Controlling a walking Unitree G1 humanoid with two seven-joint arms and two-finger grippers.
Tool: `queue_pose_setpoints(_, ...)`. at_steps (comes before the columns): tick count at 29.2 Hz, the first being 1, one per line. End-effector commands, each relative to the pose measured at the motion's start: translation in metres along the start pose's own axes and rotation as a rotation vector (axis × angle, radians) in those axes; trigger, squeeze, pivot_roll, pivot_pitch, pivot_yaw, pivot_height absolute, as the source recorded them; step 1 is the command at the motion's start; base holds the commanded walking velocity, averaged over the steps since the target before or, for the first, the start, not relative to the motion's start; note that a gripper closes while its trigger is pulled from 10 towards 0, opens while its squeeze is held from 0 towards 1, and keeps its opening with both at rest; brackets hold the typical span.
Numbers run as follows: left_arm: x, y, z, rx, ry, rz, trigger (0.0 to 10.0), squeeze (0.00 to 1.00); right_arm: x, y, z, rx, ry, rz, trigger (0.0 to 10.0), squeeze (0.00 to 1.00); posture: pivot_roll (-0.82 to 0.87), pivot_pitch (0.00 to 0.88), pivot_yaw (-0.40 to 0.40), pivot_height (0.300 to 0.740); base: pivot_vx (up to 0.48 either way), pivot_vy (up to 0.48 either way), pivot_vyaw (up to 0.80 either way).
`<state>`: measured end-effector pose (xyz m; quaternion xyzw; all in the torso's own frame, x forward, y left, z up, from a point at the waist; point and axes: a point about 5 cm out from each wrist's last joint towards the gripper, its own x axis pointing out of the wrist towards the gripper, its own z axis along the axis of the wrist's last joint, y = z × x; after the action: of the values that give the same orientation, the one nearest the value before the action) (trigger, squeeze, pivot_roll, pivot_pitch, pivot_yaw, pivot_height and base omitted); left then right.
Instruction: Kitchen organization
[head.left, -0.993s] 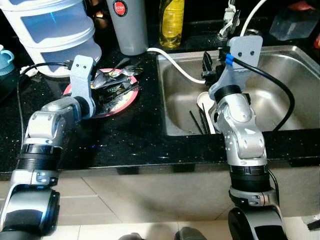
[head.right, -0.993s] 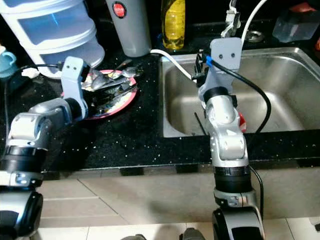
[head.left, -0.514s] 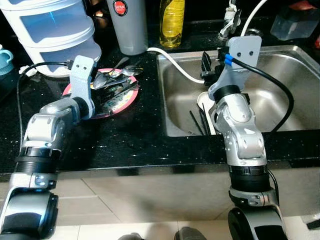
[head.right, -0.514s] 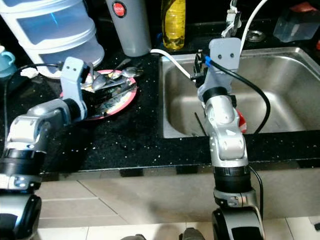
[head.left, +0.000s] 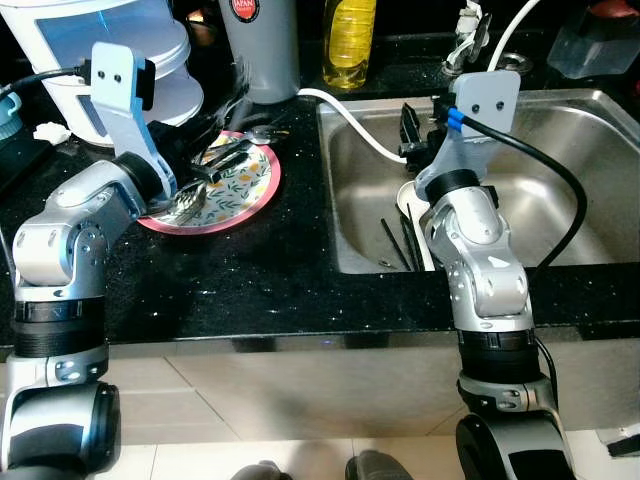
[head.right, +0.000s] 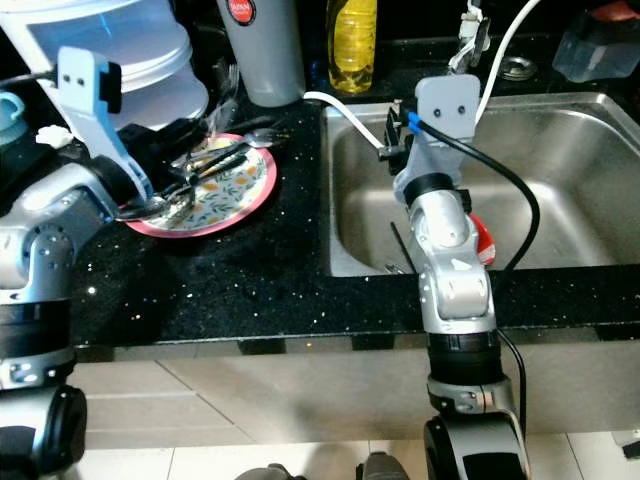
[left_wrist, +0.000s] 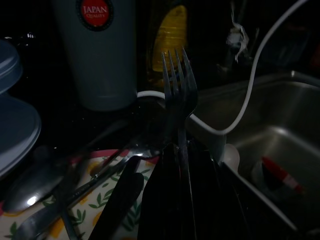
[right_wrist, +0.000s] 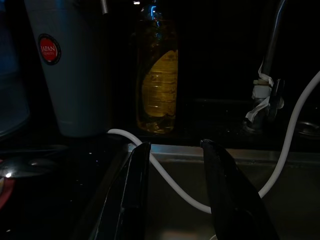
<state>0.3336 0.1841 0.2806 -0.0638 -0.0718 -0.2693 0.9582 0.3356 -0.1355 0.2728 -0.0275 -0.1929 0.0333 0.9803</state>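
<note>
My left gripper (left_wrist: 178, 156) is shut on a metal fork (left_wrist: 179, 90), whose tines point up toward the grey tumbler (head.left: 258, 45). It hangs a little above the pink-rimmed floral plate (head.left: 245, 185) on the black counter. Spoons (head.left: 188, 205) and other cutlery lie across that plate. My right gripper (right_wrist: 172, 190) stands open at the sink's left rim, with nothing between its fingers. Beyond it runs a white hose (right_wrist: 165, 177) into the steel sink (head.left: 565, 130).
A yellow bottle (head.left: 350, 40) stands behind the sink's corner. A stack of white containers (head.left: 110, 30) is at the back left. Black chopsticks (head.left: 393, 240) and a white and red item (head.right: 482, 240) lie in the sink. The tap (head.left: 470, 35) is at the back.
My left arm has risen from the plate with the fork in its fingers, uncovering more of the plate. The right arm has not moved.
</note>
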Motion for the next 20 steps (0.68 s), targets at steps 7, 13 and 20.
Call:
queue_pose_setpoints(7, 0.012, -0.003, -0.004, -0.058, -0.055, 0.042, 10.0, 0.00, 0.002, 0.005, 0.000, 0.015, 0.002, 0.018, 10.0, 0.00, -0.01, 0.079, 0.046, 0.740, 0.000, 0.000, 0.00)
queue_pose_setpoints(13, 0.039, -0.020, -0.002, -0.067, -0.079, 0.004, 10.0, 0.00, 0.000, 0.007, 0.001, 0.015, 0.004, 0.026, 10.0, 0.00, -0.02, 0.085, 0.049, 0.740, 0.000, 0.000, 0.00)
queue_pose_setpoints(20, 0.079, -0.063, -0.033, -0.121, 0.041, -0.150, 10.0, 0.00, -0.004, 0.004, 0.000, 0.012, 0.008, 0.000, 10.0, 0.00, -0.04, 0.097, 0.082, 0.740, 0.000, 0.000, 0.00)
